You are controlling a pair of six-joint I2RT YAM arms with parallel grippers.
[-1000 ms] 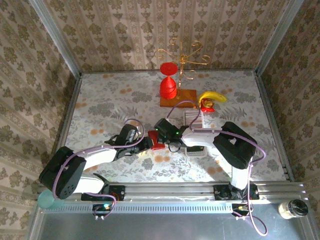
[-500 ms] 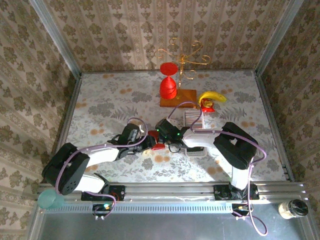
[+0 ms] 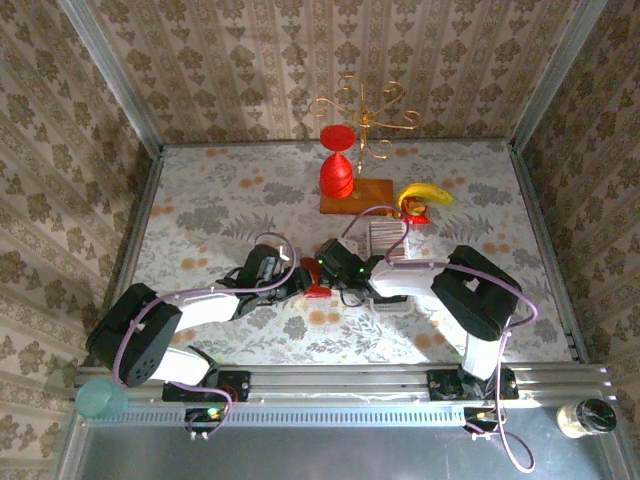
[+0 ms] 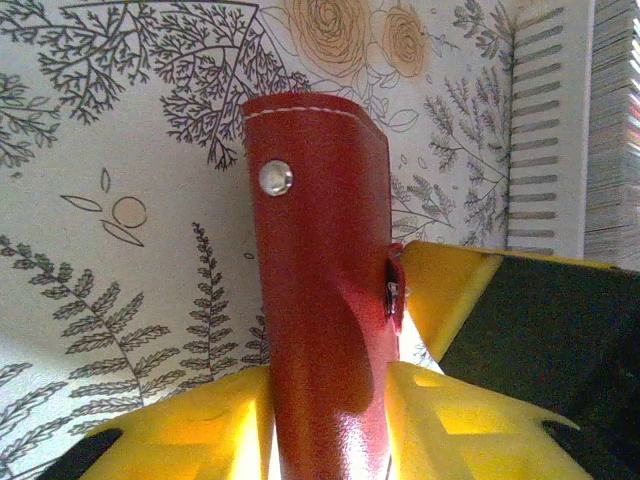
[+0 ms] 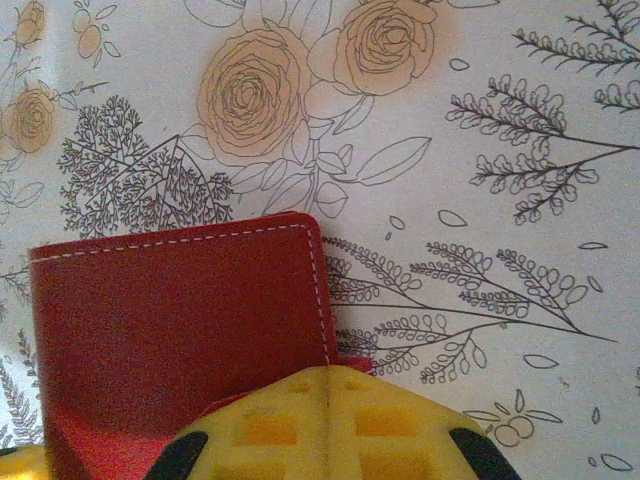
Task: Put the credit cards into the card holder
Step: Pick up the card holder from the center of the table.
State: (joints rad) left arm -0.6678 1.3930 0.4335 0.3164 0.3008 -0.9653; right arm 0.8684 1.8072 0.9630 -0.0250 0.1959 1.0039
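1. My left gripper is pinching the red card holder between its yellow fingers. The holder sticks out past the tips, snap stud facing the wrist cam.
2. The right gripper has one yellow finger against the holder's cover. I can't tell if it's actually clamped.
3. The holder is mid-table over the floral cloth.
4. The credit cards lie in a row just right of it, crossed by the right arm.

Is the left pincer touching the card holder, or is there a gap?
Touching. The left wrist view shows the card holder pressed between the yellow fingers of the left pincer, with no gap on either side.
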